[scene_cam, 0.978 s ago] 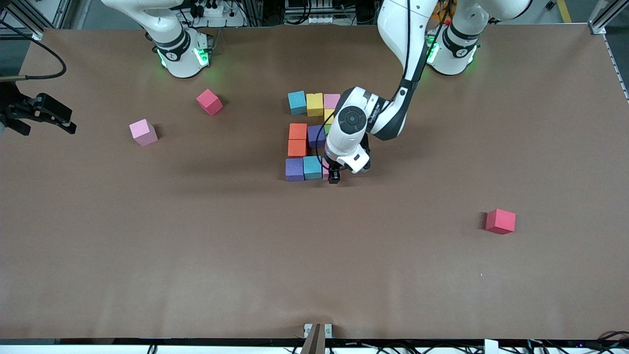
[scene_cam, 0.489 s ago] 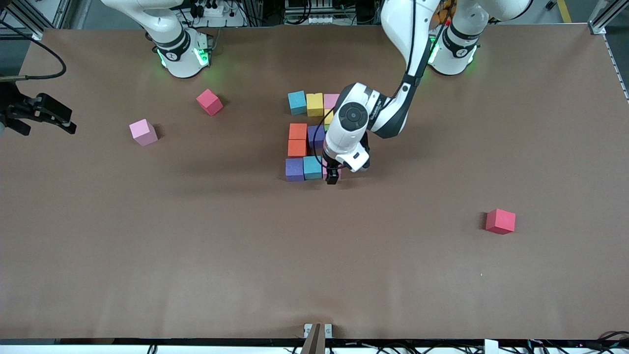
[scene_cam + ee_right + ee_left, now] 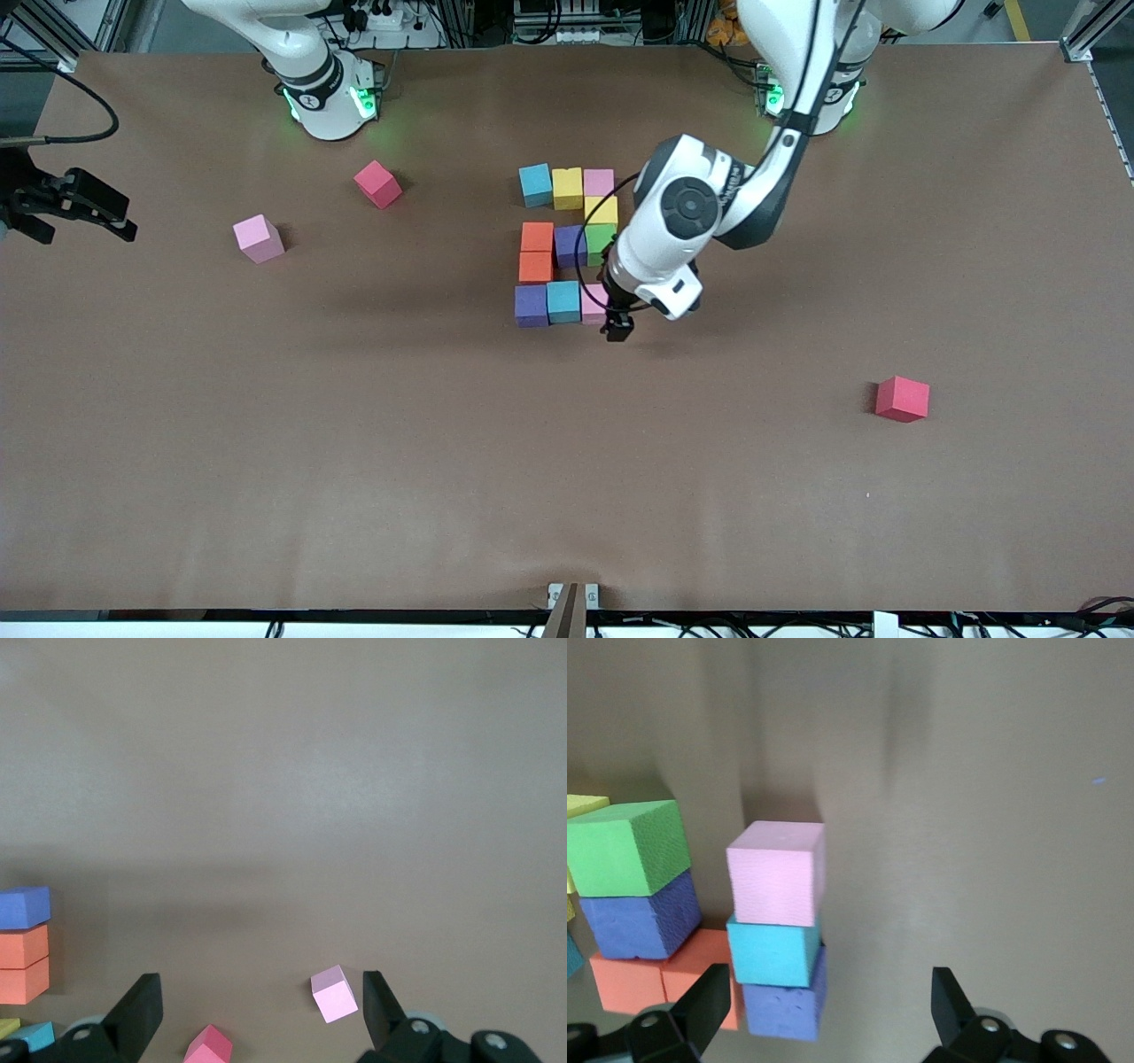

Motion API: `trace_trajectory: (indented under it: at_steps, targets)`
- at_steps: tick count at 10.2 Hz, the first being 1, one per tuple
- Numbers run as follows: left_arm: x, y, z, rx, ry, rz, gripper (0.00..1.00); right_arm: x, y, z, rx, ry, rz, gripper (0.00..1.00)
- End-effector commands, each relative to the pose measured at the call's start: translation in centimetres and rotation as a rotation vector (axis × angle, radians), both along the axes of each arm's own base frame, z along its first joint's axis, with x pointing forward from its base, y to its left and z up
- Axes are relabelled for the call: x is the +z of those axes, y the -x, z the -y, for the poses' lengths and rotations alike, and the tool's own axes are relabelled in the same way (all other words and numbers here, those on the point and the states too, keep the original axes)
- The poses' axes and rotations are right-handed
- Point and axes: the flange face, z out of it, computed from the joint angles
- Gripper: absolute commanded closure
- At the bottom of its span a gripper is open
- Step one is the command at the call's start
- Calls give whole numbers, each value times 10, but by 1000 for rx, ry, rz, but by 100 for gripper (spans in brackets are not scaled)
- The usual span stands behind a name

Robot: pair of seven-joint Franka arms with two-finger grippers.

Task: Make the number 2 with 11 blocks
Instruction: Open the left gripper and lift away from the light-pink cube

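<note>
The blocks lie as a figure mid-table: cyan (image 3: 535, 184), yellow (image 3: 567, 187) and pink (image 3: 599, 182) form the row nearest the robots. A yellow block (image 3: 601, 211) and a green block (image 3: 600, 239) run down from it. Purple (image 3: 569, 245) and two orange blocks (image 3: 536, 251) follow. Purple (image 3: 531, 305), cyan (image 3: 563, 301) and pink (image 3: 592, 304) make the row nearest the front camera. My left gripper (image 3: 617, 330) (image 3: 826, 1008) hangs open and empty just off that pink block (image 3: 777, 873). My right gripper (image 3: 106, 213) (image 3: 259, 1010) waits open at the right arm's end of the table.
A loose pink cube (image 3: 258, 238) (image 3: 334, 994) and a red cube (image 3: 377, 183) (image 3: 209, 1045) sit toward the right arm's end. Another red cube (image 3: 902, 398) lies toward the left arm's end, nearer the front camera. Brown table (image 3: 567, 461) surface surrounds the figure.
My left gripper has finished opening, let go of the pink block and risen off it toward the left arm's end. The block stays at the row's end. The right arm has not moved.
</note>
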Motion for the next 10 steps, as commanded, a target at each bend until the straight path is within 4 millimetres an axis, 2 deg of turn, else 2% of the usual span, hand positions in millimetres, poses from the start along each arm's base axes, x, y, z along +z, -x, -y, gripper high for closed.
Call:
trace_trajectory:
  at_steps: [1, 2, 5, 7, 9, 10]
  targets:
    - [28, -22, -15, -43, 19, 6, 0, 6, 3, 3, -7, -10, 2, 0]
    - [43, -37, -37, -54, 24, 32, 0, 6, 3, 3, -7, -10, 2, 0]
    - [91, -69, -84, -204, -2, 67, 0, 6, 3, 4, -10, -10, 2, 0]
    - [116, -90, -130, -297, -28, 97, 0, 6, 3, 4, -10, -10, 2, 0]
    - [131, -96, -160, -449, -36, 129, 0, 6, 3, 4, -10, -10, 2, 0]
    - [130, -102, -184, -511, -51, 120, 0, 5, 2, 4, -10, -10, -1, 0]
